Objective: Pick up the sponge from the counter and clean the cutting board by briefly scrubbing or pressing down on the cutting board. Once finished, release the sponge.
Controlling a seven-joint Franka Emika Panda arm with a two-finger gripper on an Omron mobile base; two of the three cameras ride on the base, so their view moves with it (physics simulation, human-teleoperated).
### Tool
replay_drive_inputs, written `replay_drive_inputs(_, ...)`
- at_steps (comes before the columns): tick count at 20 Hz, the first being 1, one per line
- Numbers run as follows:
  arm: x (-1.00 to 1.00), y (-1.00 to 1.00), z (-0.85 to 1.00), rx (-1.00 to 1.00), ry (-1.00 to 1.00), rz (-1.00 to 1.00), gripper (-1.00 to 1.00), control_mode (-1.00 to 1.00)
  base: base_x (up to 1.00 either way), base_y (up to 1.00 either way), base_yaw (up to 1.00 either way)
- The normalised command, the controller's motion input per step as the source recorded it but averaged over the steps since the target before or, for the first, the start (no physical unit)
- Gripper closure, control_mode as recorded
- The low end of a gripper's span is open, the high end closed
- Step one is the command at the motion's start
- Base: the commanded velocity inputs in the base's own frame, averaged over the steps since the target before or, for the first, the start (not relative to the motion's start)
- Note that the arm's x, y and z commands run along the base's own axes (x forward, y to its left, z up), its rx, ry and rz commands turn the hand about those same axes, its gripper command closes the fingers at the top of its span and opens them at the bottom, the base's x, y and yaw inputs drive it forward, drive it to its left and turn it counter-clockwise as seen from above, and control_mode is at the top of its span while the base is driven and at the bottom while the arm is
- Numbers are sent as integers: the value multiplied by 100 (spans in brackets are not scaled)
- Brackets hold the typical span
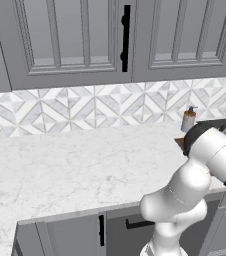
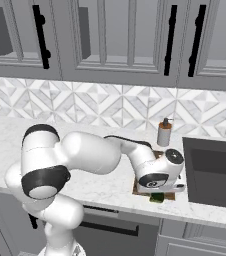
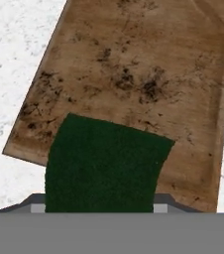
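Grey panelled wall cabinets (image 1: 75,40) run along the top of the room, each door fitted with a slim black vertical handle (image 1: 126,39). Beneath them the backsplash (image 2: 85,107) is tiled in a geometric pattern of white and pale grey triangles. Lower grey cabinet fronts (image 1: 65,235) carry black handles too. A dark sink basin (image 2: 215,172) sits recessed to the right, with a small soap dispenser (image 2: 164,133) standing upright near the wall.

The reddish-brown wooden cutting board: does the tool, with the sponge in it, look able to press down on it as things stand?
Probably yes. The tool is shut on the dark green sponge directly over the stained reddish-brown wooden cutting board, and nothing lies between them.
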Motion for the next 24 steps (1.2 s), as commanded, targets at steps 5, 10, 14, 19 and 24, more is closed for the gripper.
replay_drive_inputs(5, 30, -25, 25, 0, 0, 0, 100, -100, 0, 0, 0)
replay_drive_inputs(10, 57, -30, 0, 0, 4, 0, 100, -100, 0, 0, 0)
replay_drive_inputs(14, 49, -40, 5, 0, 1, 0, 100, -100, 0, 0, 0)
replay_drive_inputs(19, 39, -34, 6, 0, 0, 0, 100, -100, 0, 0, 0)
replay_drive_inputs(24, 33, -9, 0, 0, 0, 0, 100, -100, 0, 0, 0)
